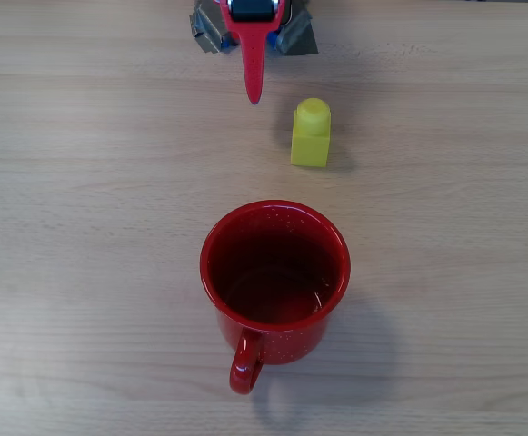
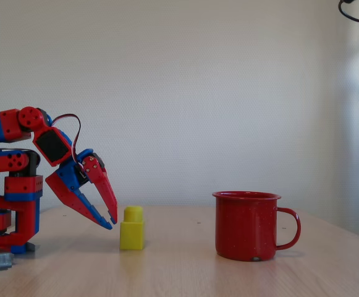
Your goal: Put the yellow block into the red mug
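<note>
Yellow block stands between end effector and red mug.

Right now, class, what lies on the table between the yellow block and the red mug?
Nothing: only bare wooden table separates the yellow block from the red mug. The overhead view shows that gap, and the fixed view confirms it.

plain indoor bench setup: pale wooden table, bare white textured wall behind.
</note>
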Available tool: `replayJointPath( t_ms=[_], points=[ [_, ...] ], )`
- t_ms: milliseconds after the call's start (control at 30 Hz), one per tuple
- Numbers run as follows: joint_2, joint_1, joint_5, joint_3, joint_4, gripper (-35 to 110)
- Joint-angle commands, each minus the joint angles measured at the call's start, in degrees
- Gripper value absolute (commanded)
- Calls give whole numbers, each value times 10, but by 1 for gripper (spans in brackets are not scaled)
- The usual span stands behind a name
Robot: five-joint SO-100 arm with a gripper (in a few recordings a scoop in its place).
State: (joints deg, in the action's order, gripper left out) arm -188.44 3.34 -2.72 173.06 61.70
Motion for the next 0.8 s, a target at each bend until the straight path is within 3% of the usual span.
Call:
replayJointPath(
  t_ms=[0, 767],
  points=[
    [-10, 6, -8, -7, 7, 0],
    [-10, 8, -7, -7, 7, 0]
  ],
)
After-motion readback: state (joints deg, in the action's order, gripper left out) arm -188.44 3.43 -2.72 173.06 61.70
